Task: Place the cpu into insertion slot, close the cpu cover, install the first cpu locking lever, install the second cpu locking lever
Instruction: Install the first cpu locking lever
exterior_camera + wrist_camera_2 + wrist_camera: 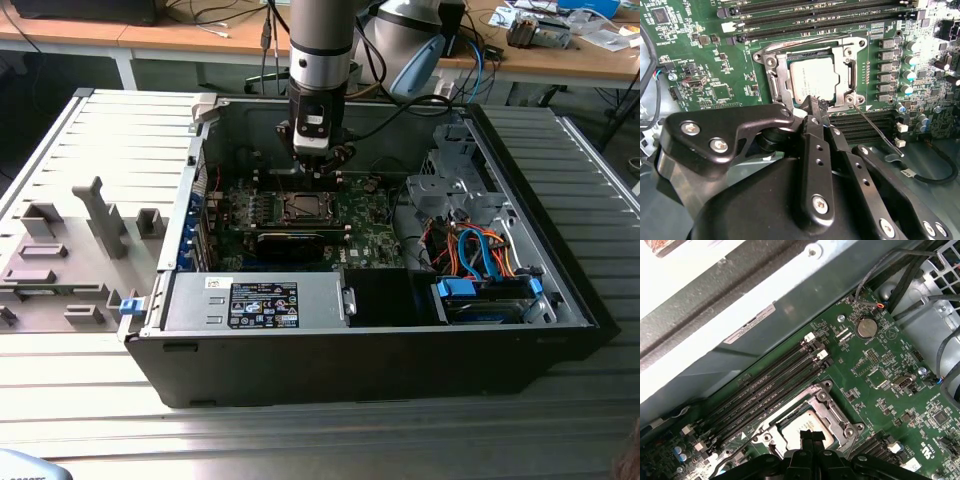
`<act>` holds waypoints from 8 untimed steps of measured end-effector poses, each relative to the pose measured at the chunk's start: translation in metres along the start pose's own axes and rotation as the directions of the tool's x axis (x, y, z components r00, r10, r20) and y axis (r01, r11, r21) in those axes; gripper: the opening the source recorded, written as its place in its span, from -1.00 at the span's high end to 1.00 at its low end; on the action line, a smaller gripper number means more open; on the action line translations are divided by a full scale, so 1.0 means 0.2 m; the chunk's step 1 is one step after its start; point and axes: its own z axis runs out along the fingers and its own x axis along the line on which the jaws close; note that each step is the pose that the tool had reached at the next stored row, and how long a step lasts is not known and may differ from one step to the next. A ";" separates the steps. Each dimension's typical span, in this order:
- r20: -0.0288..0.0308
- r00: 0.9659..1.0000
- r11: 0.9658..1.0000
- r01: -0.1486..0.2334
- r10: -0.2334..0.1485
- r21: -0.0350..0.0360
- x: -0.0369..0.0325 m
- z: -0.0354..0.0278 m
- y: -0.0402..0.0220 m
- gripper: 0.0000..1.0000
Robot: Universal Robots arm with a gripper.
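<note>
Cpu: the cpu (815,80) is seen lying flat inside the insertion slot (852,57), its pale silver face up. It is also seen in the first wrist view (802,424).
Cpu cover: the cpu cover (777,80), a thin grey metal frame, is seen folded down around the chip's edges.
How it handles: the chip is judged to be light, stiff, thin and easy to hurt. It is best held by its side edges, never pressed hard on its face.
Locking lever: a thin wire lever (875,131) is seen sticking out from a corner of the slot, not yet tucked down.
Gripper: the gripper (812,102) is held just over the near edge of the slot. Its fingers are pressed together into one narrow black tip, and nothing is held between them.
Board: the green circuit board (735,70) is seen around the slot, with long black memory slots (770,385) beside it.
Case: the board is seen inside an open computer case (560,290), with the arm (320,60) reaching down from above.
</note>
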 end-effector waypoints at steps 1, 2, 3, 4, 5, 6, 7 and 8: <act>0.000 1.000 1.000 0.001 -0.001 0.000 0.000 0.000 0.000 0.79; 0.000 1.000 1.000 0.001 -0.001 0.000 0.000 0.000 0.000 0.79; 0.000 1.000 1.000 0.002 -0.002 0.000 0.000 0.000 0.000 0.79; 0.000 1.000 1.000 0.002 -0.002 0.000 0.000 0.000 0.000 0.79; 0.000 1.000 1.000 0.004 -0.004 0.000 0.000 0.000 0.000 0.79; 0.000 1.000 1.000 0.005 -0.005 0.000 0.000 0.000 0.000 0.79; 0.000 1.000 1.000 0.006 -0.006 0.000 0.000 0.000 0.000 0.79; 0.000 1.000 1.000 0.007 -0.007 0.000 0.000 0.000 0.000 0.79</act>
